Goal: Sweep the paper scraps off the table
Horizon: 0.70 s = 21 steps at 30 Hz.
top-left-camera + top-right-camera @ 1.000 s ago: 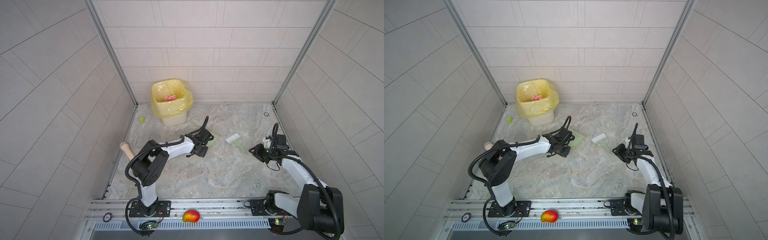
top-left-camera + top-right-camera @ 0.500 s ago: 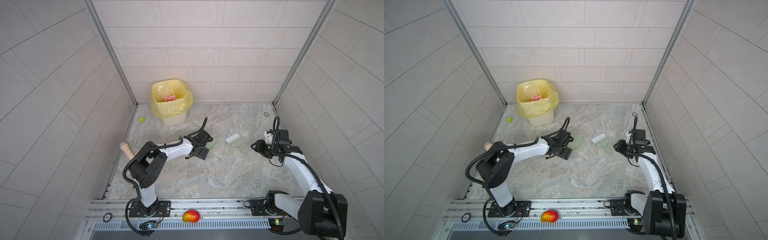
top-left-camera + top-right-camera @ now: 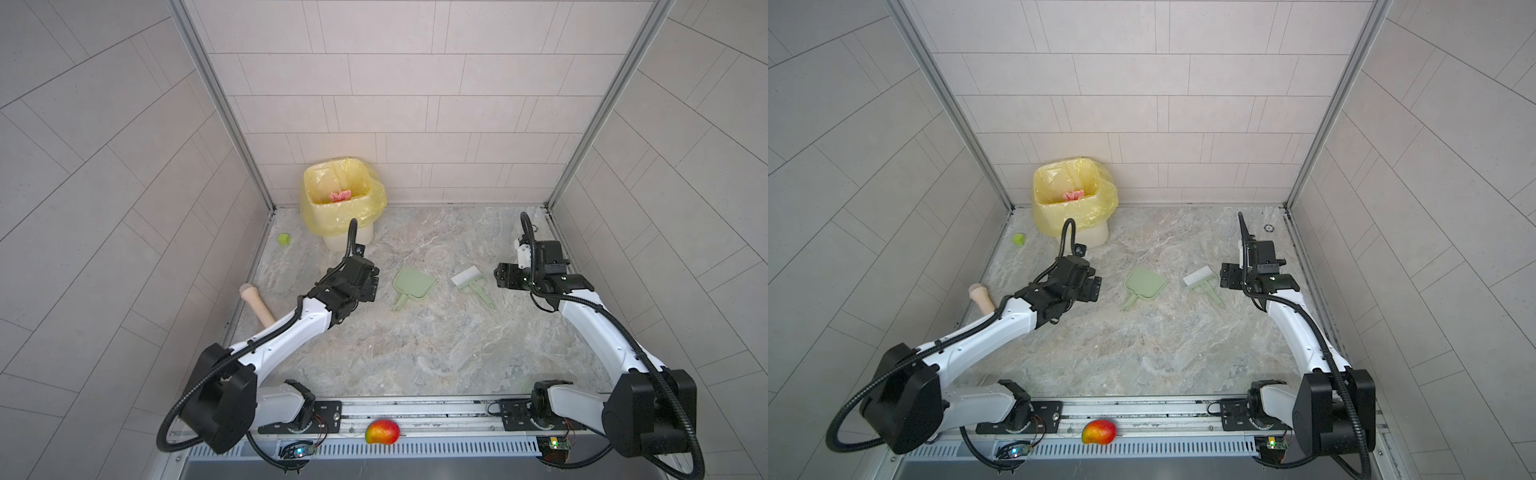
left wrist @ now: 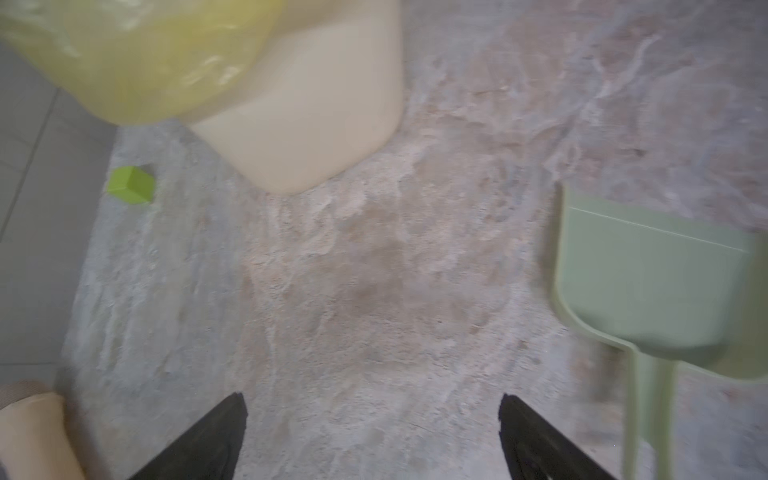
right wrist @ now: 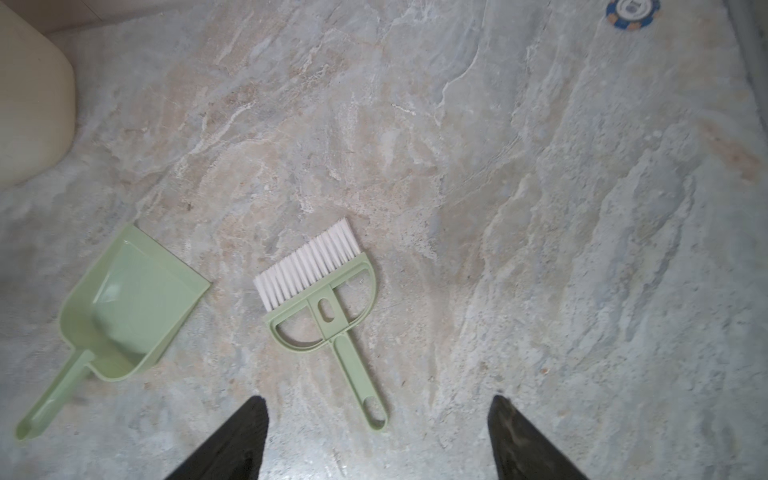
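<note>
Dustpan (image 3: 413, 283) and brush (image 3: 469, 278) lie free on the table (image 3: 415, 353) — left gripper (image 4: 370, 415) and right gripper (image 5: 378, 415) gape empty — paper scraps (image 3: 340, 194) sit in the bin (image 3: 309, 183).

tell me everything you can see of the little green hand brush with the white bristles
The little green hand brush looks like pale green plastic. It has a half-round head frame with cut-outs, a row of straight white bristles along the flat edge, and a slim handle ending in a slot. It lies flat on the grey-beige marble-patterned table, right of centre in a top view. It touches only the table, and nothing grips it. The matching pale green dustpan lies beside it, apart.
</note>
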Each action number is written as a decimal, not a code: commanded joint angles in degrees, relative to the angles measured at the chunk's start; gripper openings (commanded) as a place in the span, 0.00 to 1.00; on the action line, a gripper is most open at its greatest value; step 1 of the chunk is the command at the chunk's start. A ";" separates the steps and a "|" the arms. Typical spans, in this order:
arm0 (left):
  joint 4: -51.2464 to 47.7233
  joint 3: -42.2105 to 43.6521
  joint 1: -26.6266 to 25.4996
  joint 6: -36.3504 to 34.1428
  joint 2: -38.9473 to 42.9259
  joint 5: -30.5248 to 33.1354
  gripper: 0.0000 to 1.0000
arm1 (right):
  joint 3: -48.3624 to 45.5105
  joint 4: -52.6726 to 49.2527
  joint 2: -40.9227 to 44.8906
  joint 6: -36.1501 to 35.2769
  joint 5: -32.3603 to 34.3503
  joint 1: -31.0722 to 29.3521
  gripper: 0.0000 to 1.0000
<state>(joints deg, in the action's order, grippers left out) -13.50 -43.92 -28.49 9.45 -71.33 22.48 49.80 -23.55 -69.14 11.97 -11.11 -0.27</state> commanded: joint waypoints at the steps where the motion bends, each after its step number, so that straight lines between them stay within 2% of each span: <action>1: 7.44 3.01 3.40 -2.87 2.56 3.92 1.00 | -0.33 6.03 -1.26 -3.43 5.93 -0.25 0.95; 3: 9.87 3.69 5.15 -3.77 2.16 5.50 1.00 | -1.24 9.10 -2.55 -4.10 7.88 -0.25 0.99; 8: 19.64 7.89 8.25 -8.08 2.38 10.52 1.00 | -5.33 18.76 -5.12 -6.86 12.20 -0.25 0.99; 16: 35.67 17.22 18.19 -10.35 6.23 7.31 1.00 | -16.52 39.43 -7.33 -9.96 12.75 -0.05 1.00; 21: 52.01 23.54 19.18 -14.40 2.73 5.01 1.00 | -22.30 52.32 -9.49 -11.96 12.73 -0.16 1.00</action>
<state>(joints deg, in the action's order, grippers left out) 26.22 -22.39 -9.61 -2.33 -66.96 29.28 29.08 17.45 -77.49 2.26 0.62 -0.27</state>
